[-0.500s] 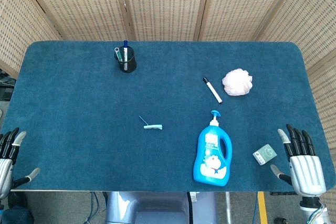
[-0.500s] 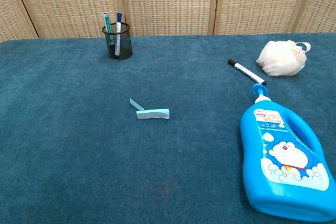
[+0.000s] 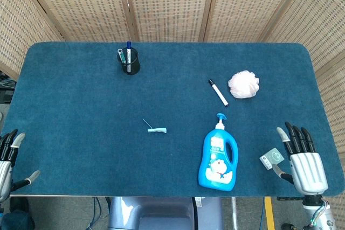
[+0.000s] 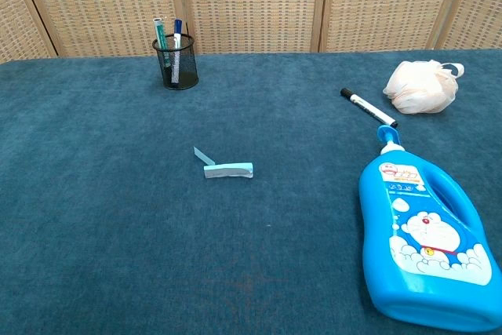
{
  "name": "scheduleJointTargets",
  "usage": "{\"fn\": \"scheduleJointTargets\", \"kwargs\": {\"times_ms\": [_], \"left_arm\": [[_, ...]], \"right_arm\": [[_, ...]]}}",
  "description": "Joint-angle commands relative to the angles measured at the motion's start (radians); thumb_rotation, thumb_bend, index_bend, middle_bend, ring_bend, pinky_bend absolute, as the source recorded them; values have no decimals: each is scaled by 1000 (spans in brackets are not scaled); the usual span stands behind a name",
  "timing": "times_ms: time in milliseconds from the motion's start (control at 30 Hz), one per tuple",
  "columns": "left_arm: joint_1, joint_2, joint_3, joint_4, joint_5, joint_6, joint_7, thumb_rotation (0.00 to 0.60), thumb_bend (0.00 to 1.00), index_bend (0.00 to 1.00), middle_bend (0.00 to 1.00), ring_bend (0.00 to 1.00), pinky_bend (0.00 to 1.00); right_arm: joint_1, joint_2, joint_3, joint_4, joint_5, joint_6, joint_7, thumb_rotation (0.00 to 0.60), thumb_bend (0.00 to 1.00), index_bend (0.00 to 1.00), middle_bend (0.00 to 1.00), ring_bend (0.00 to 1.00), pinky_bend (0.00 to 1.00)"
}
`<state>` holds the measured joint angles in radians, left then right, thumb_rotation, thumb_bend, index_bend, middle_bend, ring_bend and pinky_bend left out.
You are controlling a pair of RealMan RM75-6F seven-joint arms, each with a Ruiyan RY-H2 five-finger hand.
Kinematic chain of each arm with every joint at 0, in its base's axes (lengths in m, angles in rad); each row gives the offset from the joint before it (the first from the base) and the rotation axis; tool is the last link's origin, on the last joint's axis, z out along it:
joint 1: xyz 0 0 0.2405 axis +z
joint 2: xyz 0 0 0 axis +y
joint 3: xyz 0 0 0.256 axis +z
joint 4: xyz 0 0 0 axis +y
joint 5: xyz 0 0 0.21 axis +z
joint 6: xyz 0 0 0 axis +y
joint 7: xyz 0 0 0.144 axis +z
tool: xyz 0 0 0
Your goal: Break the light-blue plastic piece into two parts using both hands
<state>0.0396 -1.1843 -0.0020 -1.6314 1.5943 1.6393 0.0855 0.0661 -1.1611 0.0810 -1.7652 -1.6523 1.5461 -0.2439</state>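
The light-blue plastic piece [image 3: 157, 130] lies flat on the blue table near the middle, with a thin strip sticking out toward the back left; the chest view shows it too [image 4: 227, 170]. My left hand [image 3: 7, 162] hangs at the table's front-left corner, fingers apart and holding nothing. My right hand [image 3: 301, 161] is at the front-right edge, fingers spread and empty, far from the piece. Neither hand shows in the chest view.
A blue detergent bottle [image 3: 219, 158] lies right of the piece. A small white-green card [image 3: 271, 158] sits just beside my right hand. A black marker [image 3: 218, 92], a white plastic bag [image 3: 243, 84] and a black pen cup [image 3: 130, 61] stand further back.
My right hand has moved left, closer to the small card. My left hand has barely moved at the table's corner. The plastic piece has not moved.
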Motion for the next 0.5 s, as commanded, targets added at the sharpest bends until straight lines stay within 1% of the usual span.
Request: {"fn": "scheduleJointTargets", "kwargs": {"times_ms": [33,100,200,300,400,500], "left_arm": [[-6,-3,-10,-4,-16,-11,10,600,0,0,0,0,0],[-14,-6,-23,-8,-39,-25,19,600,0,0,0,0,0],[-22,-13,-31,-7,-59,-41,34,600,0,0,0,0,0],[-27,-18,-36,-2,-73,-53,42,600,0,0,0,0,0],[-31,-20,-42,-1,-84,-59,45,600,0,0,0,0,0],[-33,-21,-46,0,-89,-60,44,600,0,0,0,0,0]], "right_arm": [[124,58,84,-104,57,-153,-57,600,0,0,0,0,0],[229,79,164,-176,149,-279,-112,600,0,0,0,0,0],[324,82,226,-237,291,-394,-182,600,0,0,0,0,0],[417,49,260,-244,400,-478,-253,600,0,0,0,0,0],[541,-39,271,-195,534,-563,-361,600,0,0,0,0,0],[653,-145,269,-131,693,-604,-459,600,0,0,0,0,0]]}}
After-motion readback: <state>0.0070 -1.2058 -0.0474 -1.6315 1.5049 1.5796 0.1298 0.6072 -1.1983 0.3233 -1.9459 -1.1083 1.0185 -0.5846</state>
